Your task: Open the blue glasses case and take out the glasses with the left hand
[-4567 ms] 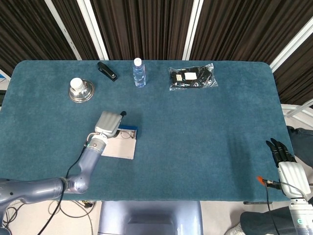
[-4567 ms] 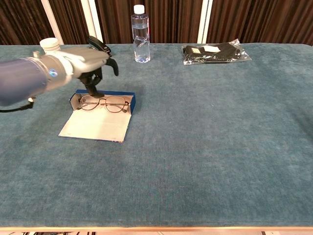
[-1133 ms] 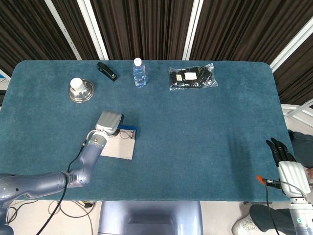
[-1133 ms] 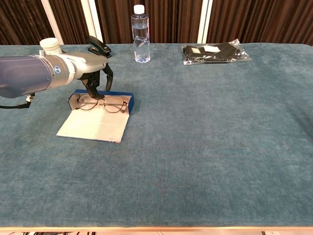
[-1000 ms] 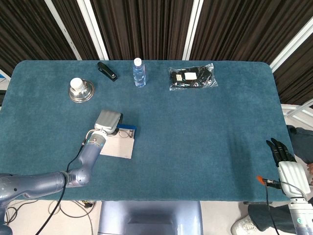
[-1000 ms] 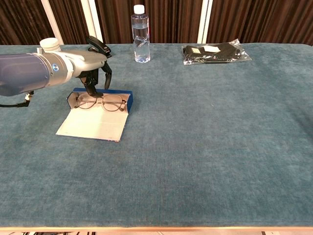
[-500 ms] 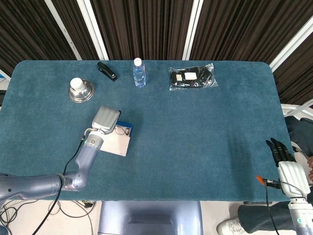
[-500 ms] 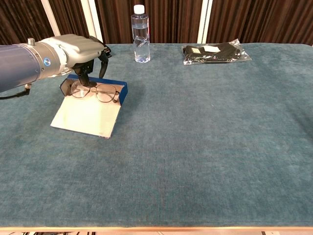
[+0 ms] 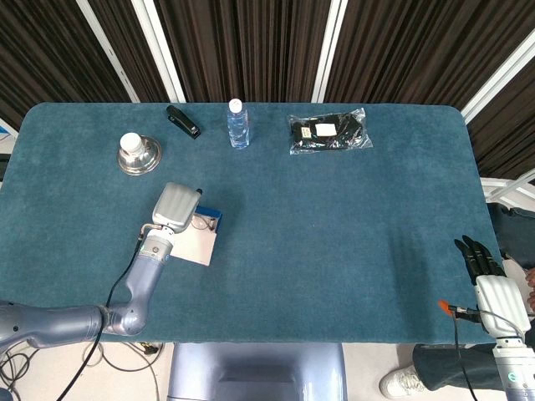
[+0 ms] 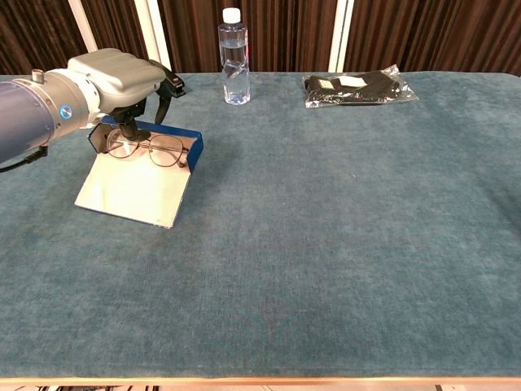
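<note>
The blue glasses case (image 10: 192,147) lies open at the left of the table, its pale lid (image 10: 134,186) flat toward the front. Thin-framed glasses (image 10: 151,150) rest along the blue tray. My left hand (image 10: 114,73) hangs over the case's left end, its dark fingers (image 10: 128,127) reaching down and pinching the case's back wall. From the head view the left hand (image 9: 174,206) covers only the back left part of the case (image 9: 199,240). My right hand (image 9: 493,284) sits off the table's right front corner, fingers straight and apart, holding nothing.
A water bottle (image 10: 234,57) stands at the back centre. A black packet in clear wrap (image 10: 358,86) lies at the back right. A black stapler (image 9: 183,121) and a metal dish with a white cap (image 9: 139,154) sit at the back left.
My left hand has moved left and back, and the case with the glasses has shifted along with it, turning slightly. The right hand has not moved.
</note>
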### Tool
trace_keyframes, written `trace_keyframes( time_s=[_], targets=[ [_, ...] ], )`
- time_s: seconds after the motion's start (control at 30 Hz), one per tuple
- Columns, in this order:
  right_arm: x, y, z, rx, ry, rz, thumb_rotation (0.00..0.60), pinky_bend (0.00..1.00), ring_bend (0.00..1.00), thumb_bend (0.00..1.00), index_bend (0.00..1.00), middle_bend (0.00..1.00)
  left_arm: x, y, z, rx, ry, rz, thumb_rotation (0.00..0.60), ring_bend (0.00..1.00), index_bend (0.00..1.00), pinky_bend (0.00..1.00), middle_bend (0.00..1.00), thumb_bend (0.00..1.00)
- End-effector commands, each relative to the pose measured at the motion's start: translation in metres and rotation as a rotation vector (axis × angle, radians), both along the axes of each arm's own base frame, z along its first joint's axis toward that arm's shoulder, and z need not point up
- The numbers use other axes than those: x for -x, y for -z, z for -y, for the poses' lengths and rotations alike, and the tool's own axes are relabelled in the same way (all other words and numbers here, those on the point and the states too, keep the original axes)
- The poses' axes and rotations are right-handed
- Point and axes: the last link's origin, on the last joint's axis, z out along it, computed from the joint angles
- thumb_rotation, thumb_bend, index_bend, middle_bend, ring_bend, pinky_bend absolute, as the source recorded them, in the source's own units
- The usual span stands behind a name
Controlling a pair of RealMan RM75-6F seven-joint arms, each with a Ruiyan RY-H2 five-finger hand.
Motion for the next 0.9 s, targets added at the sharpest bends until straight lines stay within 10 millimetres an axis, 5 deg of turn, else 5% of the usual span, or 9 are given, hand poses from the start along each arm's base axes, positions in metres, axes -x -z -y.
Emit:
trace_keyframes(
  time_s=[0.03,0.47,0.9],
  targets=[
    [0.0000,0.0000,0.0001,0.000,0.000,0.000,0.600,0.22,0.00,0.05,0.00,0.00,0.0023,0.0009,0.0001,-0.022,0.000,0.016,0.600,0.98,0.60,1.00,1.00,0.41],
    [0.0004,0.0002,-0.0003,0.001,0.001,0.000,0.600,0.22,0.00,0.05,0.00,0.00,0.0040,0.0040,-0.0004,-0.119,0.138,0.024,0.600,0.99,0.63,1.00,1.00,0.41],
    [0.0001,0.0000,-0.0001,0.001,0.001,0.000,0.600,0.22,0.00,0.05,0.00,0.00,0.0103,0.0088,-0.0083,-0.122,0.086,0.023,0.600,0.99,0.63,1.00,1.00,0.41]
  ],
)
